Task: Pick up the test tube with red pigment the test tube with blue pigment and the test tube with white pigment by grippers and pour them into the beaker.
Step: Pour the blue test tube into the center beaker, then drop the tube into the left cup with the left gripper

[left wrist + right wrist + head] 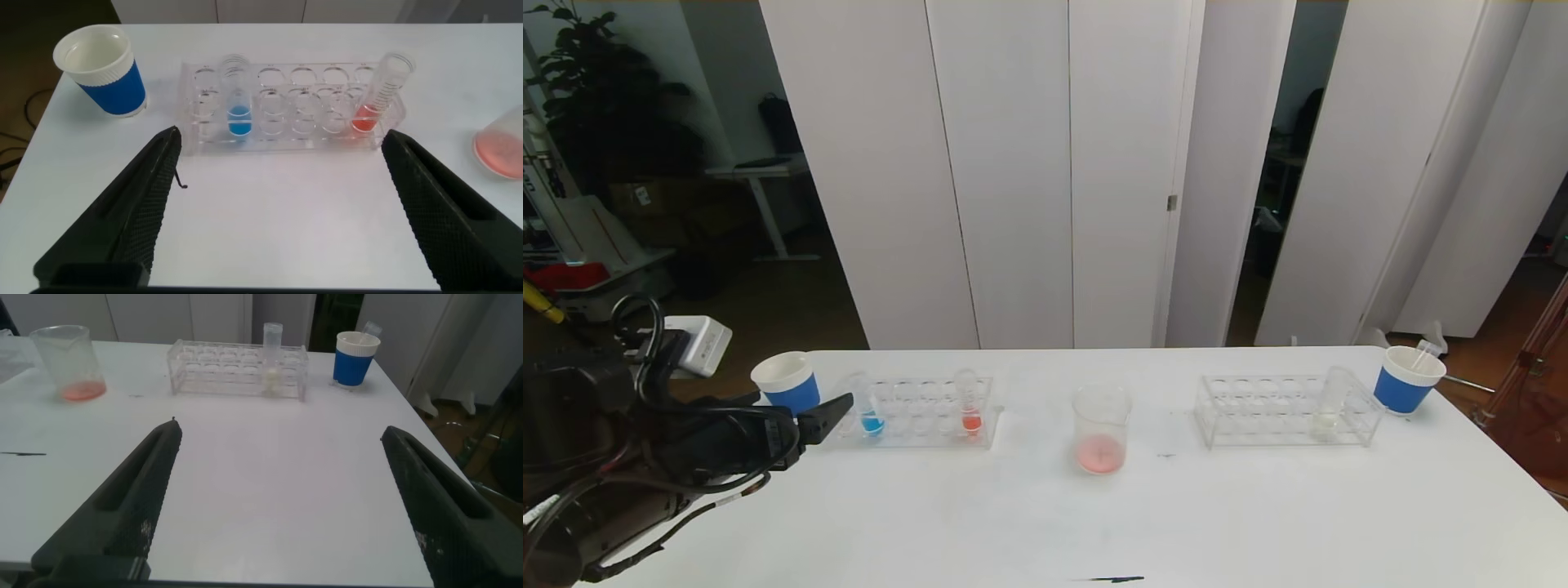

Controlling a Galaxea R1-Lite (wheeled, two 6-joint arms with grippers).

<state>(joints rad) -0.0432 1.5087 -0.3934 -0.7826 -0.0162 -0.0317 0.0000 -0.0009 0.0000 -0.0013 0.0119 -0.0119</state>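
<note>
From my head view, the beaker (pixel 1101 429) stands mid-table with a pink-red film of pigment at its bottom, so I judge the red pour done and the blue one next. My left claw (pixel 837 412) hangs just in front of the left rack (pixel 915 411), by its near left end, fingers spread and holding nothing; the test tube with blue pigment (pixel 869 406) stands upright in that rack, close to the claw tip, with a red-tipped tube (pixel 969 402) further along. The test tube with white pigment (pixel 1328 403) sits in the right rack (pixel 1286 411), near a blue cup (pixel 1407 380). My right arm is out of this view. In the left wrist view, my open fingers (pixel 135 214) frame the rack, the blue tube slightly off centre, so I need to shift toward it and advance before closing on its upper part. Another blue cup (pixel 102 69) stands beside the rack. In the right wrist view, my right claw (pixel 282 506) is wide open and empty, well back from the white tube and the table (pixel 270 482) edge. The white pigment is faint and hard to make out.
</note>
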